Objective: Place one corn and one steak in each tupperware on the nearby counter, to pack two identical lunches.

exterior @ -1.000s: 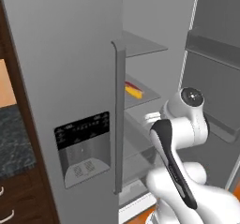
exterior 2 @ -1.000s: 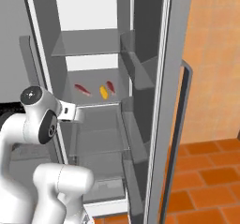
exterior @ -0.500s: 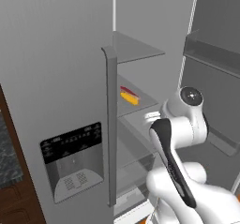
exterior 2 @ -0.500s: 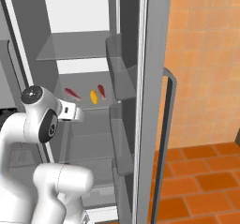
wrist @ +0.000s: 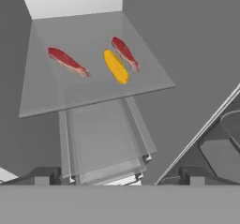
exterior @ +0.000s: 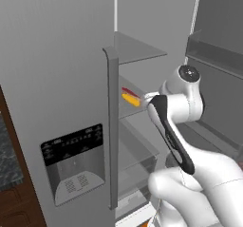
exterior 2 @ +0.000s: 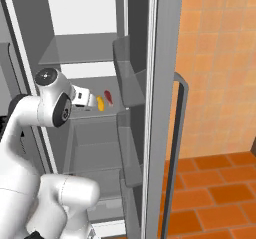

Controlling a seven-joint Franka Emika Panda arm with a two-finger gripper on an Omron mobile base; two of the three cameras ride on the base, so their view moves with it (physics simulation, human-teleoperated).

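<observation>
Left base view: fridge [exterior: 57,79] w/ left door [exterior: 52,102] shut, dispenser panel [exterior: 73,162] on its front, tall handle [exterior: 112,126] along its edge. Right side stands open, glass shelves [exterior: 137,50] inside. One corn [exterior: 130,99] lies on the mid shelf, a steak [exterior: 129,92] just behind it, partly hidden by the corn. White arm [exterior: 185,126] rises from lower right, wrist up near that shelf; fingers not clear here. Sliver of dark speckled bench [exterior: 7,159] at far left, wood drawers below.

Right base view: open fridge interior, right door [exterior 2: 150,108] swung out edge-on w/ door bins [exterior 2: 127,78]. Orange tiled wall [exterior 2: 220,58] and floor beyond. Corn [exterior 2: 100,103] and steak [exterior 2: 108,97] sit side by side on mid shelf [exterior 2: 95,114]. Gripper [exterior 2: 89,100] points at them, just short of the corn, not touching.

Hand view: looks down on glass shelf [wrist: 93,87]. Corn [wrist: 115,66] near centre, one steak [wrist: 124,52] just beside it on its right, about parallel, may be touching. Second steak [wrist: 68,61] well apart to the left. Clear drawers [wrist: 103,143] below the shelf. Gripper fingers spread wide, holding nothing.
</observation>
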